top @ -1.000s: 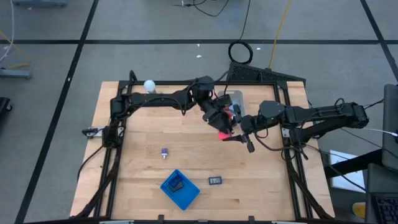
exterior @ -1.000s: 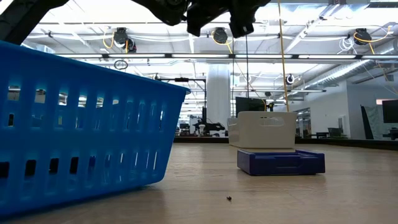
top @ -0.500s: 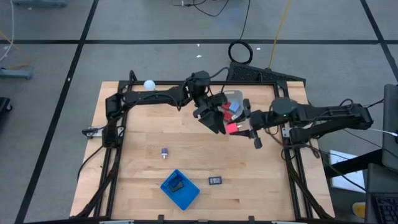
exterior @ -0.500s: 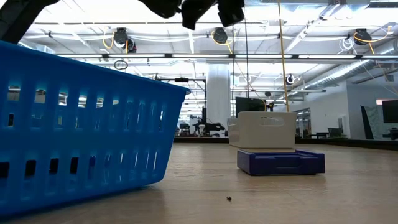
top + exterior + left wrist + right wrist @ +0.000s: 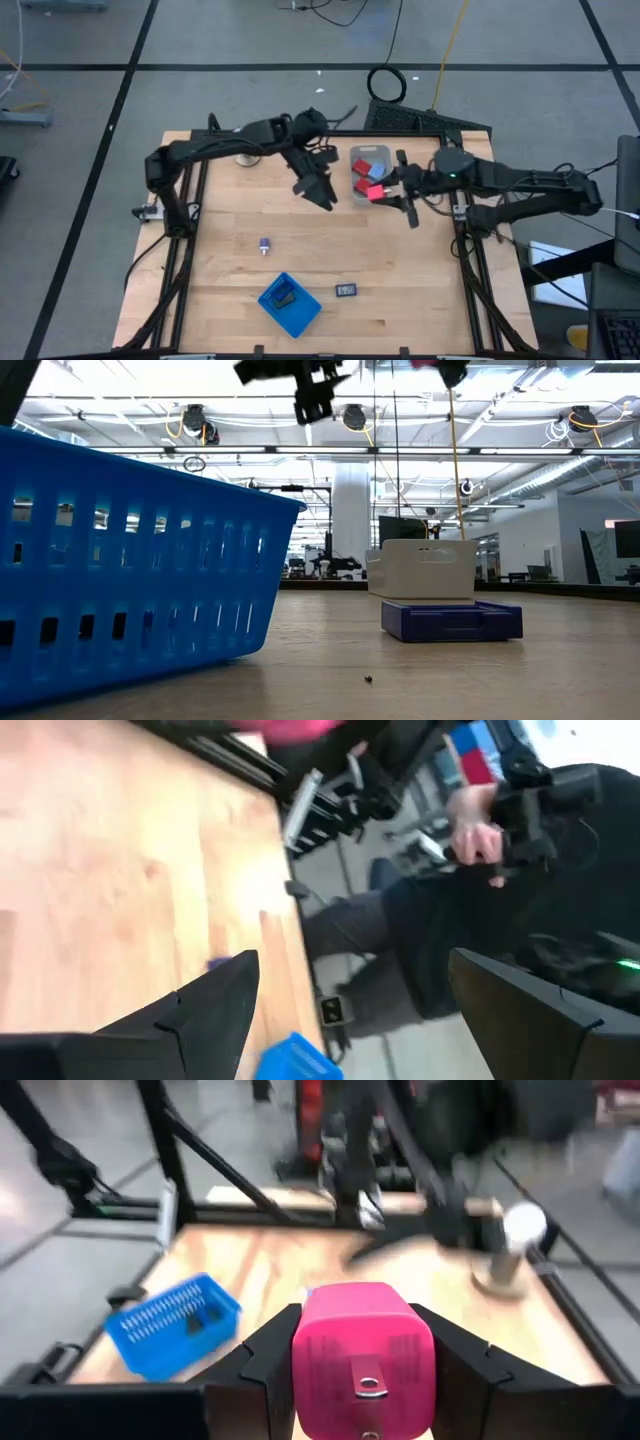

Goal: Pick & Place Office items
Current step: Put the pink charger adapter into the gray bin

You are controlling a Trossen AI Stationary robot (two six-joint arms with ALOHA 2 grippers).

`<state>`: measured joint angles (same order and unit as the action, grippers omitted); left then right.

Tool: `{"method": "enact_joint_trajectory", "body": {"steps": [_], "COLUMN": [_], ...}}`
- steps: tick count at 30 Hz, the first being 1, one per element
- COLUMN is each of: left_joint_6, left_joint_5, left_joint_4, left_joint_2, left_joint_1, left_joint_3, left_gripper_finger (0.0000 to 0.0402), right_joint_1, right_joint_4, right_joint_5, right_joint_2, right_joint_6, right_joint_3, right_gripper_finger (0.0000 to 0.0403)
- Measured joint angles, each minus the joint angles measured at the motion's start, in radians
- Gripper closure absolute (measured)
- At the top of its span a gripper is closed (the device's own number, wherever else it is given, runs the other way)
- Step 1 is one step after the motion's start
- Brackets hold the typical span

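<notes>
Pink block (image 5: 364, 1352) in right gripper (image 5: 364, 1380) (wrist view)

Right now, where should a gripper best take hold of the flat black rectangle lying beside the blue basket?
Probably from straight above, pinching the flat black rectangle across its shorter width: it lies flat on the table, with bare wood around it.

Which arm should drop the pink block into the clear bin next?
The right. Its right gripper is shut on the pink block, over the front part of the clear bin in the high view. The left gripper is open and empty, beside the bin.
</notes>
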<state>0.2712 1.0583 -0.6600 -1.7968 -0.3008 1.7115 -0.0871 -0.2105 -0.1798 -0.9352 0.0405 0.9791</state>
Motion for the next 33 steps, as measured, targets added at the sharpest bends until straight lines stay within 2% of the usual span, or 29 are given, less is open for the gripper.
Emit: {"method": "enact_joint_trajectory", "body": {"steps": [9,19,27,33], "left_joint_6": [0.003,-0.034,-0.045,-0.006], "left_joint_5": [-0.235,-0.576,-0.734,-0.807], "left_joint_4": [-0.013,-0.211,-0.284,-0.261], "left_joint_2": [0.18,0.329,0.427,0.517], "left_joint_1": [0.007,0.009,0.01,0.01], "left_joint_3": [0.0,0.0,-0.006,-0.118], "left_gripper_finger": [0.0083,0.0111,0.0126,0.0124], "right_joint_1": [-0.12,-0.293,-0.382,-0.456], "right_joint_4": [-0.078,-0.146,-0.279,-0.303], "right_joint_5": [-0.004,-0.007,-0.003,-0.003], "right_joint_2": [-0.133,-0.213,-0.321,-0.438], "right_joint_6": [-0.016,-0.083,-0.003,-0.002], "right_joint_3": [0.0,0.012,0.119,0.144], "right_gripper_finger": [0.0256,0.0256,0.0256,0.0256]}}
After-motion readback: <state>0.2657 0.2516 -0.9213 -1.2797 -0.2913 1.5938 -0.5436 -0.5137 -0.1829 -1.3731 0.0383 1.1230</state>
